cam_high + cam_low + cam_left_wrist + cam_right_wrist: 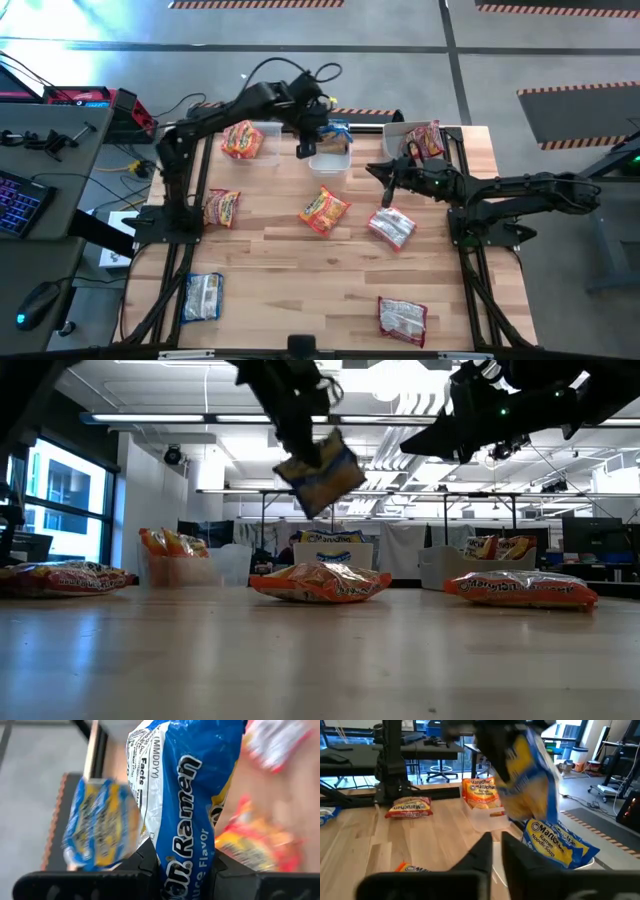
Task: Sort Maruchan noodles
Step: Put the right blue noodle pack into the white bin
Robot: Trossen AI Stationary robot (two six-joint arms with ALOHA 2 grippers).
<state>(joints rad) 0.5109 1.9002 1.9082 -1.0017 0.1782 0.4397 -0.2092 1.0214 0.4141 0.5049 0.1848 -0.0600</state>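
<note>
Pinching glossy crinkled blue packet (185, 810), left pincer (186, 870).

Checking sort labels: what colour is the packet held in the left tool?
Blue and white with yellow, the held packet; clearest in the left wrist view.

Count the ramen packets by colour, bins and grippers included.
Orange packets: 3
Blue packets: 3, one of them held by the left gripper
Pink/red-and-white packets: 3
Total: 9 visible; any hidden under others in the bins can't be ruled out.
</note>
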